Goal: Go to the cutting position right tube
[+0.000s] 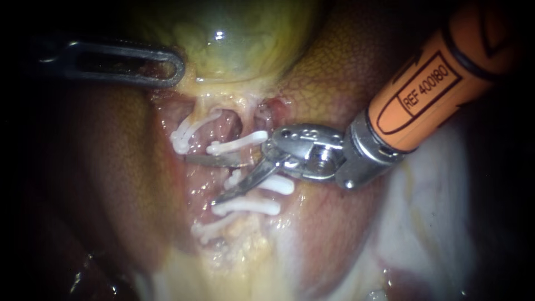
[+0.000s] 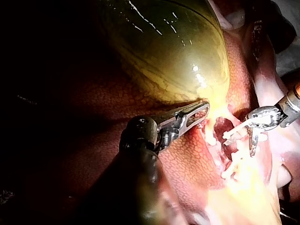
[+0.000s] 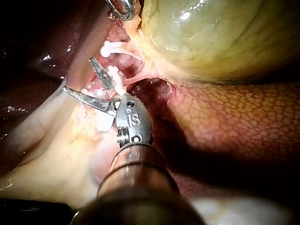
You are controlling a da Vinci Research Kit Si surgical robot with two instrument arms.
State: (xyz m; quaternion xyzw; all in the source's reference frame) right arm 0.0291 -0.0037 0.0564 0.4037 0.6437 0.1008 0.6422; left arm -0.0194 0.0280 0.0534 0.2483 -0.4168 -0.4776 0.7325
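The right instrument (image 1: 200,178) held its blade-like jaws apart astride the right tube (image 1: 225,174), between white clips (image 1: 237,143). Positioning looked nearly complete, with the tube uncut. The left instrument (image 1: 175,69) had its jaws clamped on the gallbladder (image 1: 234,39).

The endoscope looks closely, straight onto the clips (image 1: 245,206) under the gallbladder (image 1: 239,39). The wrist cameras look along the left instrument (image 2: 200,111) and right instrument (image 3: 78,74) toward that same clipped patch.
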